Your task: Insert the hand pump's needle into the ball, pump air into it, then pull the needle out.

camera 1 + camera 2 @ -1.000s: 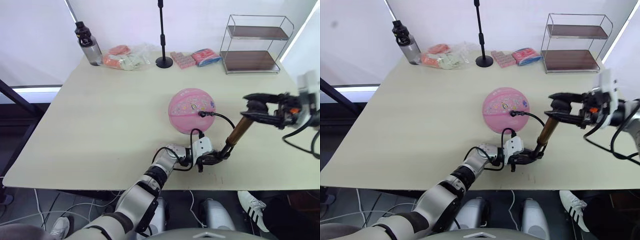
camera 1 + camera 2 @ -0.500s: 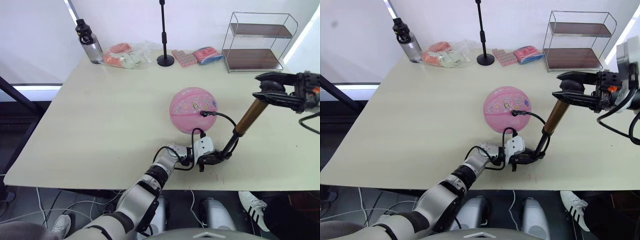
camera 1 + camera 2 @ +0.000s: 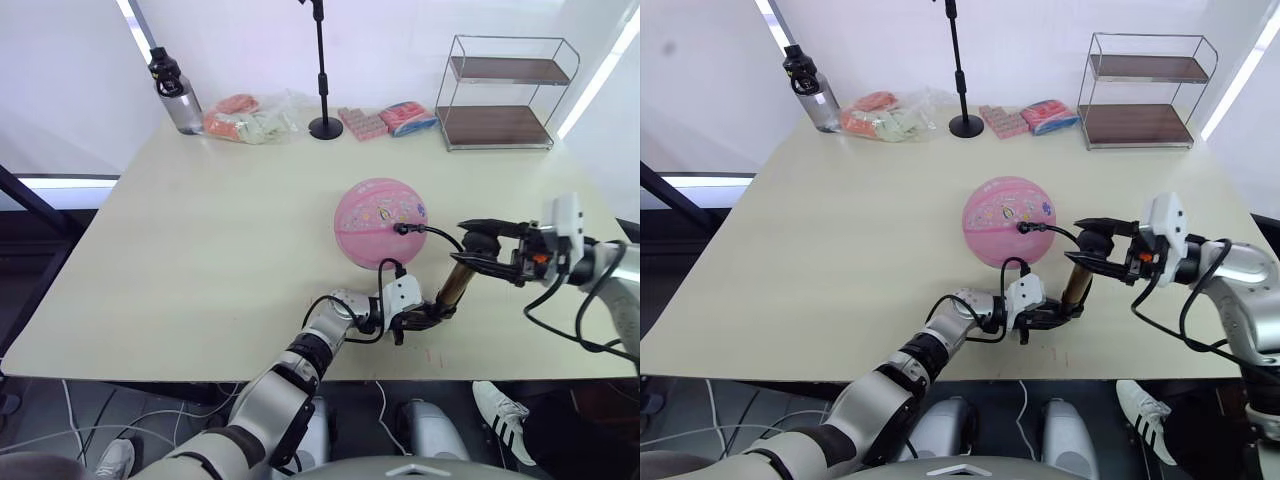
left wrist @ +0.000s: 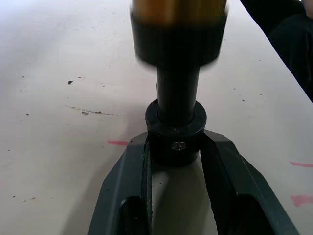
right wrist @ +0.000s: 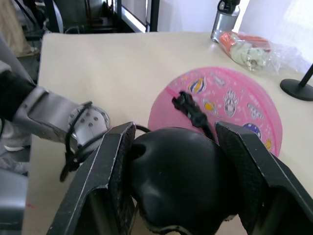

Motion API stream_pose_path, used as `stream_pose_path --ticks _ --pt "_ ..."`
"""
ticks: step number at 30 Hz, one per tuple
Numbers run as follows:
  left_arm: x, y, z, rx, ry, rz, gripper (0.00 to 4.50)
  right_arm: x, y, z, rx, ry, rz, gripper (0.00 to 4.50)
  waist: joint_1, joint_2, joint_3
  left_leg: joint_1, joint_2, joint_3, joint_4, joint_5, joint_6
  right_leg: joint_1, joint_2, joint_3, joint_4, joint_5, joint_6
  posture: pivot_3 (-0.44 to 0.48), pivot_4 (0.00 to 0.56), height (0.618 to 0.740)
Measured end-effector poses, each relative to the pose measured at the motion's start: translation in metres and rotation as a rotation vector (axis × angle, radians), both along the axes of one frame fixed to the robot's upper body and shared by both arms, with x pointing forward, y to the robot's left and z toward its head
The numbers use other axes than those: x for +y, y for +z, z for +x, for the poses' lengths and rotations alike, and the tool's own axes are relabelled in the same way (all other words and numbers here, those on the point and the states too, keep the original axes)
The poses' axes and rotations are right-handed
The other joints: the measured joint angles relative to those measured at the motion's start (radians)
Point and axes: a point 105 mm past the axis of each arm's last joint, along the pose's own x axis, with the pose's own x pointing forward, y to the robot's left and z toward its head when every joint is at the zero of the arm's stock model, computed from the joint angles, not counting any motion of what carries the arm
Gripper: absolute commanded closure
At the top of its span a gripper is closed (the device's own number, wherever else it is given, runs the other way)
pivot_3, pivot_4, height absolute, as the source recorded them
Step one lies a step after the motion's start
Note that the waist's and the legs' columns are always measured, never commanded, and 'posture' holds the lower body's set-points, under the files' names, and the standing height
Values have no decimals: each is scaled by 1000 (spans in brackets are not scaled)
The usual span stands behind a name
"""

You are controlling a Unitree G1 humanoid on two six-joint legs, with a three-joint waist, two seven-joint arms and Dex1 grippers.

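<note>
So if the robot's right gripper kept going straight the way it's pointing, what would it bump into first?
Probably the pink rubber ball: the right gripper, shut on the pump's black handle, points toward it, though depth is hard to judge.

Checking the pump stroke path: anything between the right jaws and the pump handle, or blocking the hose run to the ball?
Nothing visible. The right gripper is clamped on the hand pump handle, the left gripper on its base. The hose arcs freely to the ball; its end sits at the valve.

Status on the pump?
Left gripper shut on pump base. Right gripper shut on handle. Hose plugged into ball. Nothing blocking.
</note>
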Motion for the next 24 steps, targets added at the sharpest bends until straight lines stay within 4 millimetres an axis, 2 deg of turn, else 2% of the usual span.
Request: stream_pose_path --ticks 2,6,16,19,23,24 --pt "0 0 0 2 2 1 3500 2 -13 2 -5 -6 -6 2344 0 0 -1 0 0 0 0 0 0 0 0 0 0 0 0 0 150 740" --pt "0 -1 0 3 6 2 3500 1 -18 2 -25 -6 -14 2344 -1 -1 -3 1 1 0 0 0 0 0 0 0 0 0 0 0 150 740" --pt "-2 2 -1 7 -7 -9 3500 -9 5 6 64 -25 -1 2344 2 4 3 -3 1 0 0 0 0 -2 -2 0 0 1 -2 0 150 740" --pt "-3 3 -1 5 -13 -16 3500 -14 41 7 53 -10 18 2344 3 11 8 -6 -1 1 0 0 0 -5 -4 1 0 1 -2 0 150 740" --pt "-4 3 -1 4 -17 -16 3500 -19 96 1 -12 28 38 2344 3 11 9 -6 -1 1 0 0 0 -5 -4 0 0 1 -2 0 150 740" --pt "-4 3 -1 4 -17 -16 3500 -19 99 1 -16 30 41 2344 3 10 10 -6 -1 0 0 0 0 -5 -4 0 0 1 -2 0 150 740"
